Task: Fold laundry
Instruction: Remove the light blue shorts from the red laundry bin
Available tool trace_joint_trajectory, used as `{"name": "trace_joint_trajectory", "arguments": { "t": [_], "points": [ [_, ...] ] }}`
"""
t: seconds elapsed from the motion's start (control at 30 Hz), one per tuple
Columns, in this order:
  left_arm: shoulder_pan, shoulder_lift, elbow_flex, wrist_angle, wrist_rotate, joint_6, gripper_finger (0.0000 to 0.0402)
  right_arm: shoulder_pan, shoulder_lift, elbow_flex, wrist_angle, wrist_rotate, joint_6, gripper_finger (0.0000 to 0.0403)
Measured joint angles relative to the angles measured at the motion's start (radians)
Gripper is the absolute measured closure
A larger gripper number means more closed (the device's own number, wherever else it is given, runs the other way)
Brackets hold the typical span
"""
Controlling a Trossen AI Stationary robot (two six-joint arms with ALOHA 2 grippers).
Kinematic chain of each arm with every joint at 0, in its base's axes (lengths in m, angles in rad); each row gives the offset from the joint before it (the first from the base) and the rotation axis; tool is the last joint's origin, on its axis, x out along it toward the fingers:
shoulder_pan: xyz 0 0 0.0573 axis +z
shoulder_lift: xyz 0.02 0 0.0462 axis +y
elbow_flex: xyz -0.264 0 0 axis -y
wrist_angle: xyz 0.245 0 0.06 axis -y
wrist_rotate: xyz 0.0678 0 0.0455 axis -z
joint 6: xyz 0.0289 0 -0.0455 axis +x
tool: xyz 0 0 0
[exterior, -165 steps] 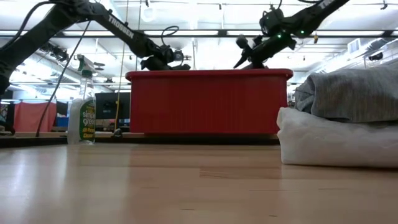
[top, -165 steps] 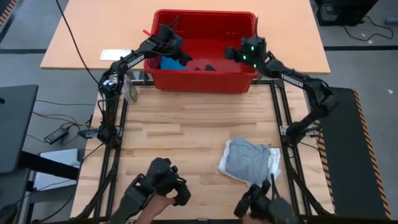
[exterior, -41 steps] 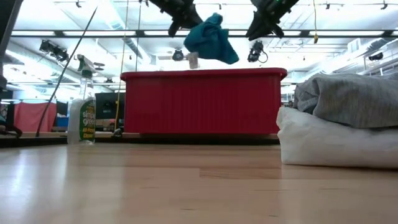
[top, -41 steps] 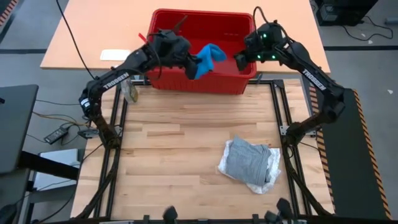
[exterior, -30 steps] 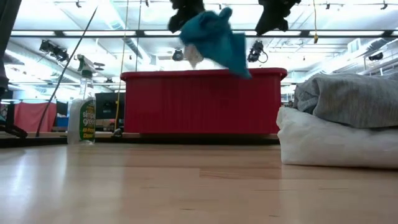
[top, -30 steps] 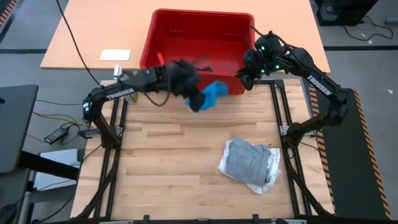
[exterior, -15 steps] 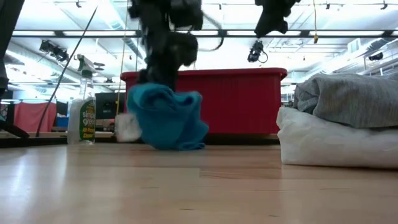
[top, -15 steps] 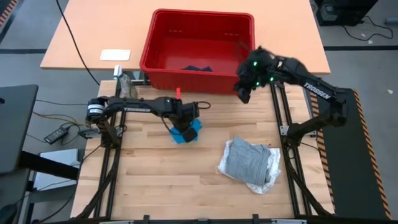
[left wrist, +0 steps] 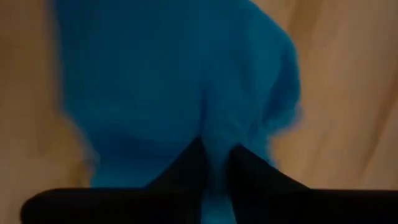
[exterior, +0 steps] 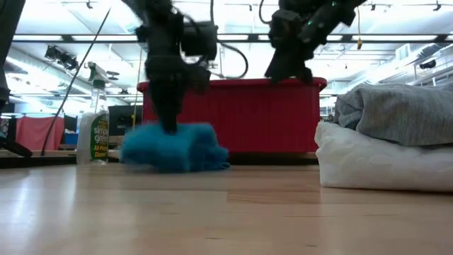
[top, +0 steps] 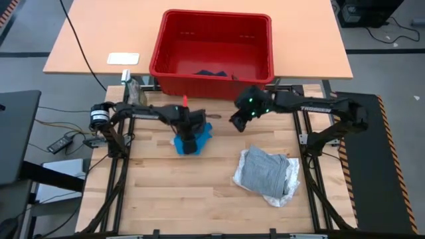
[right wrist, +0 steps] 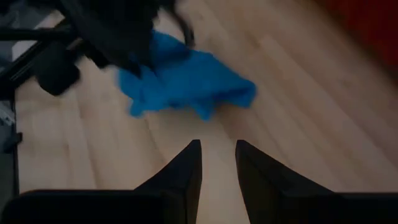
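The bright blue garment lies in a heap on the wooden table, left of its middle. My left gripper stands on it, pointing down, shut on the cloth. My right gripper hovers above the table to the right of the heap, open, with nothing between its fingers; the blue garment lies ahead of it. A grey garment lies folded on a white one near the right front. A dark navy garment lies on the floor of the red basket. My left gripper pinches a bunch of the blue garment's cloth between its two fingers, coming from above and pointing down. How many layers it has cannot be told. The garment rests slack in a heap on the table under the fingers.
The red basket stands at the table's far edge. A spray bottle stands at the far left. The grey and white stack fills the right front. Bare wood lies in front of the blue heap.
My left gripper has come down from the basket's front toward the table's near edge with the blue garment. The garment hung below it, then touched down and has slumped into a low heap. My right gripper has moved from the basket's right corner leftward and down toward the heap.
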Motion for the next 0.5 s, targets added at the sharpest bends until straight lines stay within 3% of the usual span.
{"name": "trace_joint_trajectory", "arguments": {
  "t": [0.13, 0.27, 0.5],
  "points": [
    [-0.017, -0.002, -0.083, 0.108, 0.056, -0.081, 0.03, 0.07, 0.047, -0.06, 0.109, 0.027, -0.01, 0.0296],
    [-0.019, -0.012, -0.065, 0.028, 0.073, -0.065, 0.0257, 0.142, 0.107, -0.095, 0.255, 0.026, -0.061, 0.0296],
    [-0.017, -0.128, -0.06, -0.03, 0.063, 0.028, 0.0201, 0.267, 0.268, -0.098, 0.499, 0.032, -0.387, 0.0296]
  ]
}}
